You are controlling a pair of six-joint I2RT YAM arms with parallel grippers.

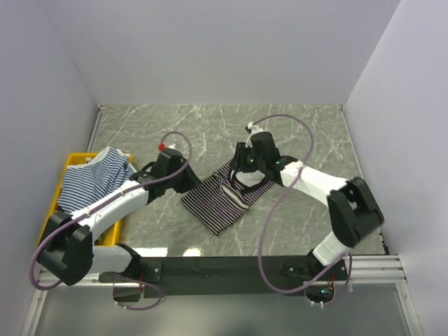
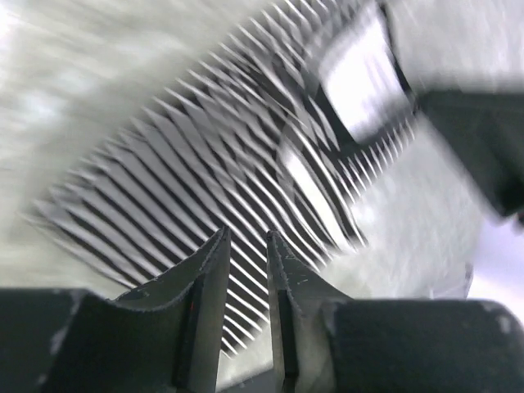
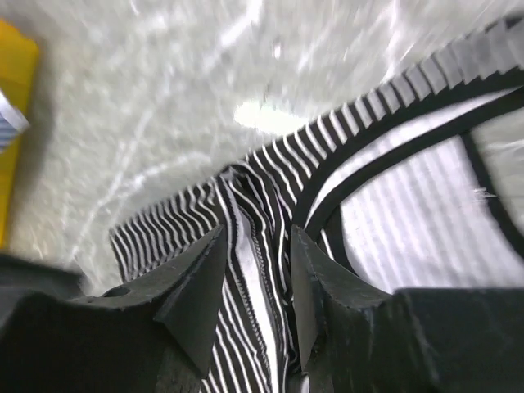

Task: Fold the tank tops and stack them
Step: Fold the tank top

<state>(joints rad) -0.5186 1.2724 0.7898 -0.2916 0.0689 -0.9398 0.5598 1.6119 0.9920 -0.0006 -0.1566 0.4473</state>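
Observation:
A black-and-white striped tank top [image 1: 213, 203] with black trim lies partly folded on the marble table, slanting from lower left to upper right. My left gripper [image 1: 187, 178] hovers at its left edge; in the left wrist view [image 2: 246, 241] the jaws stand slightly apart with striped cloth [image 2: 180, 172] seen beyond them. My right gripper [image 1: 241, 165] is over the top's neckline end; in the right wrist view [image 3: 258, 237] its jaws are open, straddling a folded seam of the fabric [image 3: 270, 180] without pinching it. A blue-and-white striped tank top [image 1: 94, 178] lies crumpled over the bin.
A yellow bin [image 1: 70, 162] sits at the table's left edge under the blue-and-white top. White walls enclose the table on the left, back and right. Cables loop over both arms. The marble surface [image 1: 210, 126] extends behind the garment.

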